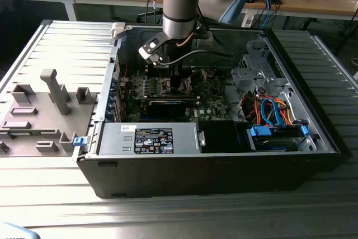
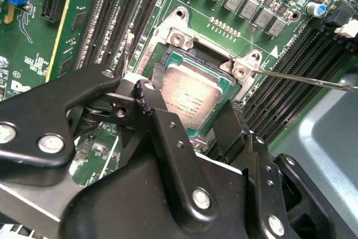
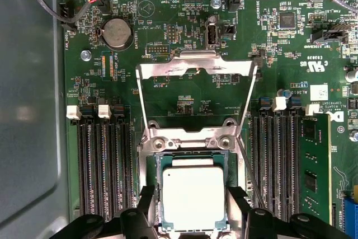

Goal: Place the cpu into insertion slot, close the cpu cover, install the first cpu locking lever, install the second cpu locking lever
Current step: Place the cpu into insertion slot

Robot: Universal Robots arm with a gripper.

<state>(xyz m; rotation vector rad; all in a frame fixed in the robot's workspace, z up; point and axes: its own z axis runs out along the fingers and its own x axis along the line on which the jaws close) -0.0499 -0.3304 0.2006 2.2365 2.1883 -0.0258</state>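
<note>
The cpu [image 3: 193,197] lies flat in the insertion slot [image 3: 187,138], silvery top up, also seen in the second wrist view as the cpu [image 2: 193,96] inside the insertion slot's rim [image 2: 179,37]. My gripper [image 3: 193,208] [image 2: 187,104] straddles it, its black fingers [image 3: 146,208] against two opposite edges of the chip. The cpu cover [image 3: 196,66] stands swung open beyond the socket. A thin locking lever [image 2: 305,79] [image 3: 249,172] sticks out free beside the socket. In the exterior view my gripper [image 1: 176,79] reaches down into the open case onto the green motherboard [image 1: 212,102].
Black memory slots [image 3: 106,166] flank the socket on both sides. A coin battery [image 3: 117,32] sits past the cover. The case holds a power supply [image 1: 148,138] at the front and a drive cage with coloured cables [image 1: 274,110] at the exterior view's right.
</note>
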